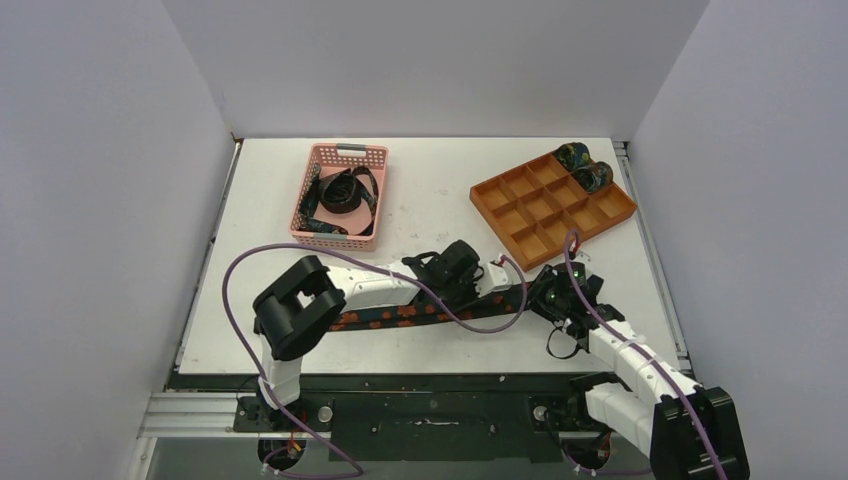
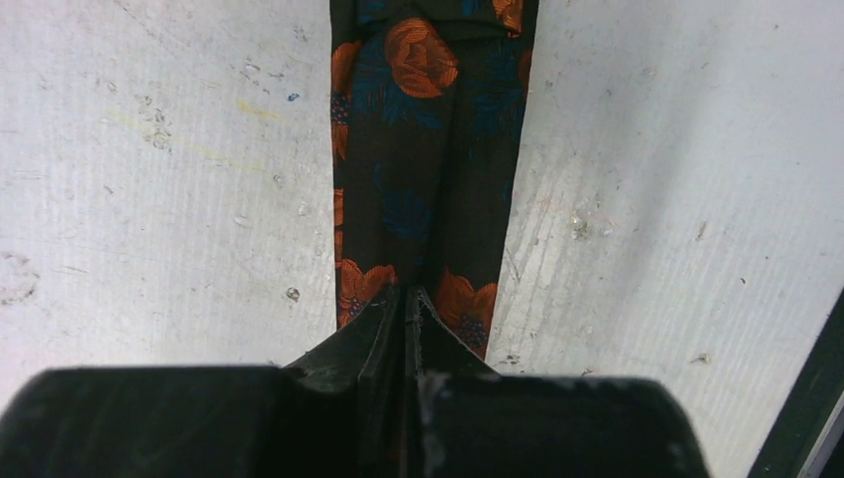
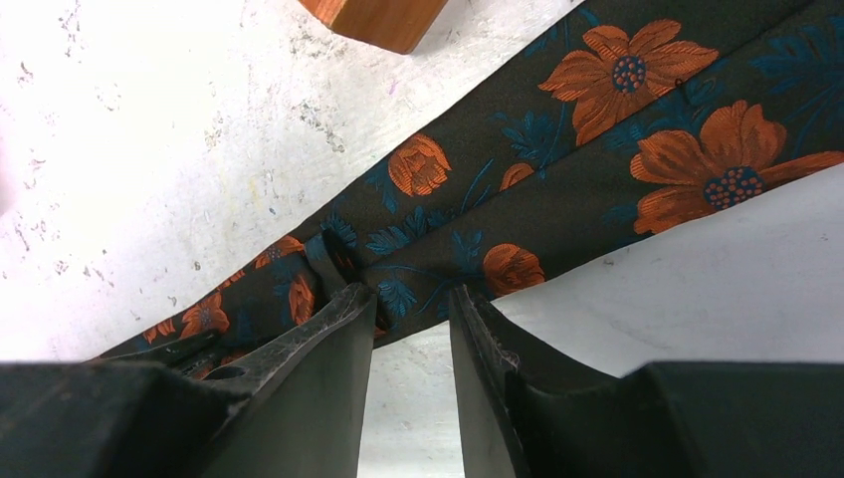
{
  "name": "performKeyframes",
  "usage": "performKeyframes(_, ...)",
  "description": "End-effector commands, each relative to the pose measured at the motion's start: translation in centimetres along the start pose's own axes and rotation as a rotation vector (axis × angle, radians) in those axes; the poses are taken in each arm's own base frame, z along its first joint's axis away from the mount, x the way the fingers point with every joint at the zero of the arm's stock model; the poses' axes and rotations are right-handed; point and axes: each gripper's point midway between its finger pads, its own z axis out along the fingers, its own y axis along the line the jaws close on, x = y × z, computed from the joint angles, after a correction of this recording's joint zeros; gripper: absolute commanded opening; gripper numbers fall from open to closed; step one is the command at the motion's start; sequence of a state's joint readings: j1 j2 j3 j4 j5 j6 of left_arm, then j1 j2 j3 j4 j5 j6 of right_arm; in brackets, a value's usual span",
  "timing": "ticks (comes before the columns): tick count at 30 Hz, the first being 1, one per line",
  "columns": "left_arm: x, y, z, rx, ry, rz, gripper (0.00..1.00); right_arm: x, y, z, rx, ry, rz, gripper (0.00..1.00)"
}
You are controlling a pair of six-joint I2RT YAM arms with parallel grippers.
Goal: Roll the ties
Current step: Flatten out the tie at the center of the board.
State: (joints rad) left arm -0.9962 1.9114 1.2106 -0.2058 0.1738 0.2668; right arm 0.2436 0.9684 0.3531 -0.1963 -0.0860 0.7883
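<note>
White table (image 1: 430,200), plain grey walls (image 1: 100,150), even light

High rear camera looks down over the whole white table (image 1: 430,210), while both wrist cameras peer close down at one dark orange-flowered fabric tie (image 2: 428,199).

The right tool (image 3: 413,299) sits at 6 o'clock with its two dark fingers (image 3: 318,368) parted. Their tips are right at the near edge of the tie (image 3: 557,149), and scuffed white surface (image 3: 149,149) shows between them. The tie, dark with orange flowers and teal leaves, runs from 8 o'clock to 2 o'clock. A corner of an orange tray (image 3: 383,20) pokes in at 12 o'clock.
</note>
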Motion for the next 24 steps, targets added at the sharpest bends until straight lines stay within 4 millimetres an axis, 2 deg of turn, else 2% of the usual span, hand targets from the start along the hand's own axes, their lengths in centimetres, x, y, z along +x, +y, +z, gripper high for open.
performKeyframes(1,-3.2,0.6,-1.5,-0.077,-0.097,0.053,0.00,-2.0,0.3,-0.1,0.004,-0.063,-0.013,0.35)
performKeyframes(6,-2.4,1.5,-2.6,-0.222,-0.066,0.138,0.00,-2.6,-0.4,0.4,0.025,-0.078,0.014,0.33)
performKeyframes(11,-1.7,2.7,-4.2,-0.429,-0.036,0.282,0.00,-2.8,-0.3,0.7,0.014,-0.078,0.028,0.33)
performKeyframes(16,-2.7,3.4,-5.0,-0.562,-0.013,0.396,0.00,-2.5,-0.4,1.0,0.014,-0.067,0.030,0.32)
performKeyframes(24,-4.5,2.2,-4.6,-0.623,0.013,0.566,0.00,-2.6,-0.6,0.9,0.017,-0.072,0.041,0.33)
